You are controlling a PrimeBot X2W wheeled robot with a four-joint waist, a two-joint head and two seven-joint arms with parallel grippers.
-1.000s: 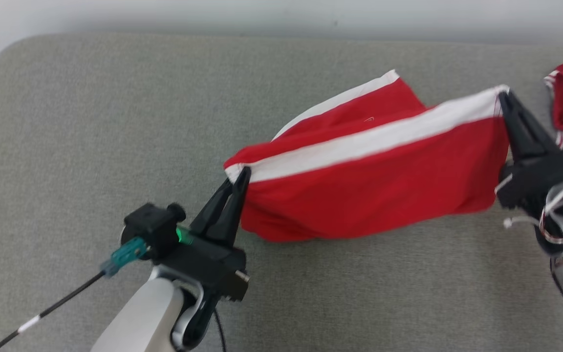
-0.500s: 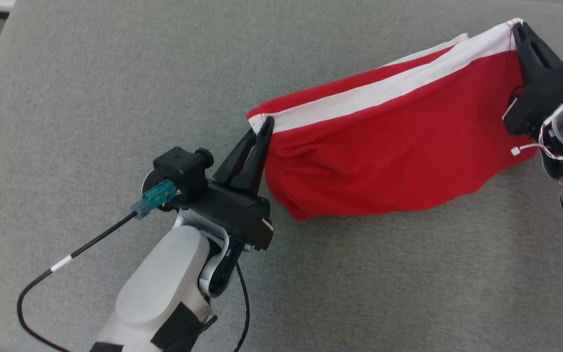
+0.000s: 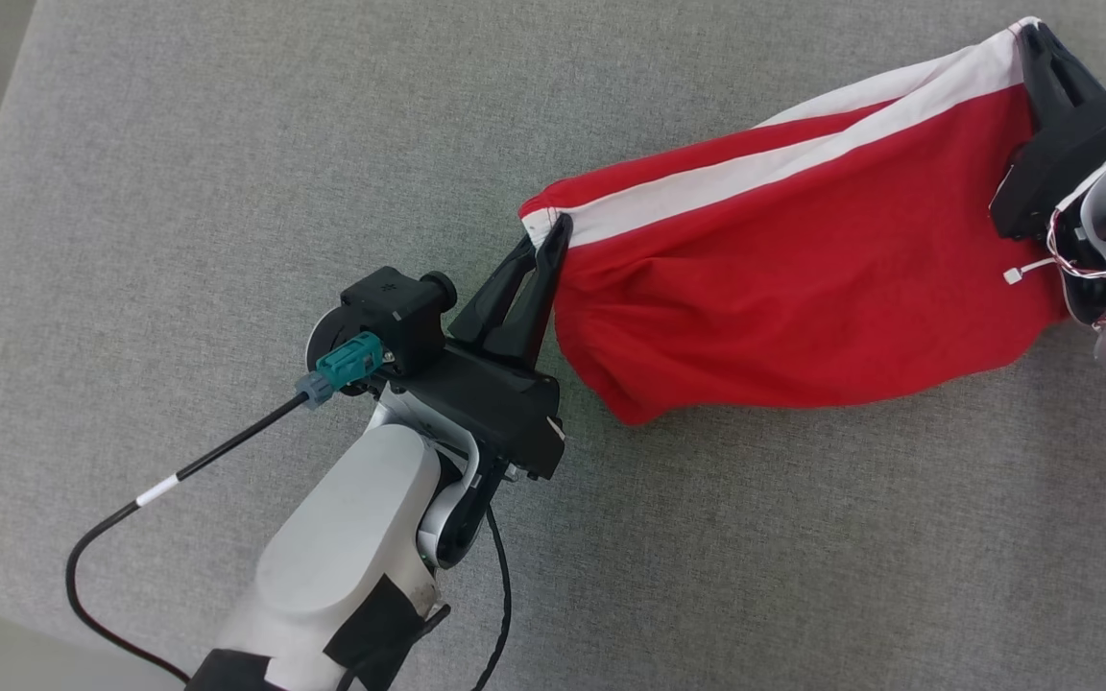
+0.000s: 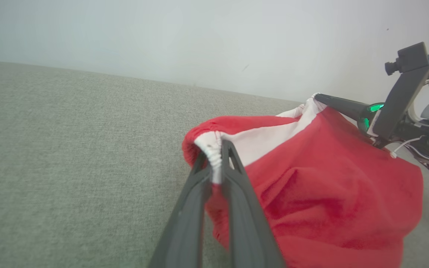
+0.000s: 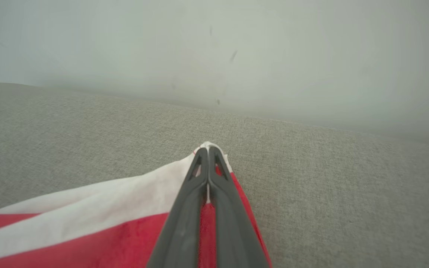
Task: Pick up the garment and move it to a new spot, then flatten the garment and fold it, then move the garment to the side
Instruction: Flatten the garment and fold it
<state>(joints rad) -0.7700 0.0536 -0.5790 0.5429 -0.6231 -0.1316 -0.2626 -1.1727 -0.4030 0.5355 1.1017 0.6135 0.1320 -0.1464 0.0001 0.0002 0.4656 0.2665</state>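
The grey surface [image 3: 179, 192] spread wide and bare to the left of the left gripper [image 3: 558, 230] and ahead of it. Its front edge lay back beside that arm's forearm, so I judged the free room lay forward. The garment [image 3: 803, 288] hung between the two grippers, sagging low over the surface. Its white band [image 3: 755, 178] ran taut across to the right gripper [image 3: 1033, 34]. Each gripper was pinched closed on its own end of that band. Lowering both together, level and held apart, should lay the garment flat.
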